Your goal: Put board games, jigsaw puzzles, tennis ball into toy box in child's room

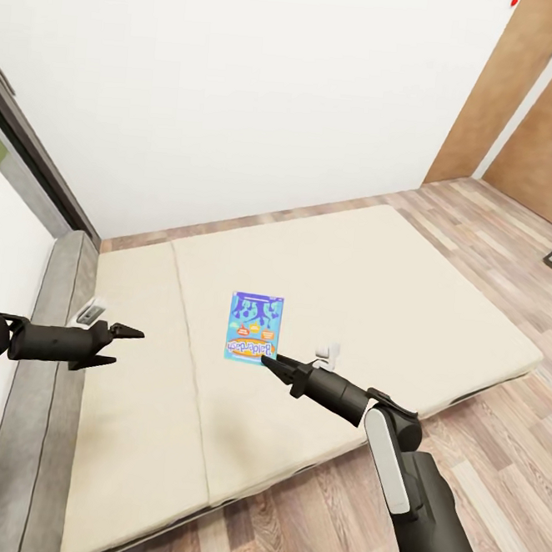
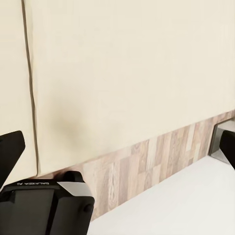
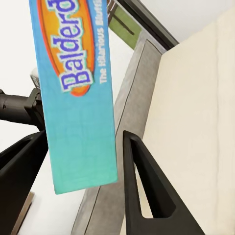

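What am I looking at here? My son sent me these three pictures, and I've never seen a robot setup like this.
These are computer-rendered pictures of a two-armed robot in a simulated bedroom. The large picture is taken from a camera on its head, looking down over both arms. The left gripper and the right gripper are black two-fingered pincers. Below them is a cream bed with one blue board game box held above it by the right gripper.

The other two pictures come from cameras on the wrists, looking along the fingers. The left wrist view shows an open, empty gripper over the mattress and wood floor. The right wrist view shows the box's edge between the fingers, so it is already gripped.
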You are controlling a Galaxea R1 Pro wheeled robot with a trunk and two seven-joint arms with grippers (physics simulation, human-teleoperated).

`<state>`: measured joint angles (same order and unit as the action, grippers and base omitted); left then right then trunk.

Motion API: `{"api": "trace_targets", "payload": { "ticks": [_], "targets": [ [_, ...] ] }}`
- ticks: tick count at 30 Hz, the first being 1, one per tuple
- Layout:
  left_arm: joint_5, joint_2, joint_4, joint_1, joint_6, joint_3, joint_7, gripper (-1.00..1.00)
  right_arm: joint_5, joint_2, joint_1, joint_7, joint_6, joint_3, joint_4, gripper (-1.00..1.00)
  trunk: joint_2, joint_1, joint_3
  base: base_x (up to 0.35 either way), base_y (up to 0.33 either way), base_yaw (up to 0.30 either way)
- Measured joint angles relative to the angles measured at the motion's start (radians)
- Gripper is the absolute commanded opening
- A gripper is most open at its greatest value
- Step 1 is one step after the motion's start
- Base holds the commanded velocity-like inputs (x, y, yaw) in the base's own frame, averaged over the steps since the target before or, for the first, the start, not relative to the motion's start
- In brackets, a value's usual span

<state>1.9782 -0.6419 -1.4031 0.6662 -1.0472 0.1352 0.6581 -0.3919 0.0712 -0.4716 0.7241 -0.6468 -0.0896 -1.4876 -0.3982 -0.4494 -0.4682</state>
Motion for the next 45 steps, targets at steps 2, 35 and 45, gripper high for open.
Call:
{"api": "trace_targets", "payload": {
  "ticks": [2, 35, 45],
  "targets": [
    [0.000, 0.000, 0.000, 0.000, 0.000, 0.000, 0.000, 1.00, 0.000, 0.000, 0.000, 0.000, 0.000, 0.000, 0.000, -1.00, 0.000, 0.000, 0.000, 0.000, -0.016, 0.072],
    [0.000, 0.001, 0.000, 0.000, 0.000, 0.004, 0.002, 1.00, 0.002, 0.001, 0.000, 0.000, 0.001, -0.002, 0.000, -1.00, 0.000, 0.000, 0.003, 0.000, -0.001, 0.205],
    [-0.001, 0.002, 0.000, 0.000, 0.000, 0.005, 0.003, 1.00, 0.000, 0.001, 0.000, 0.000, 0.000, -0.001, 0.000, -1.00, 0.000, 0.000, 0.003, 0.003, -0.049, 0.099]
  ]
}}
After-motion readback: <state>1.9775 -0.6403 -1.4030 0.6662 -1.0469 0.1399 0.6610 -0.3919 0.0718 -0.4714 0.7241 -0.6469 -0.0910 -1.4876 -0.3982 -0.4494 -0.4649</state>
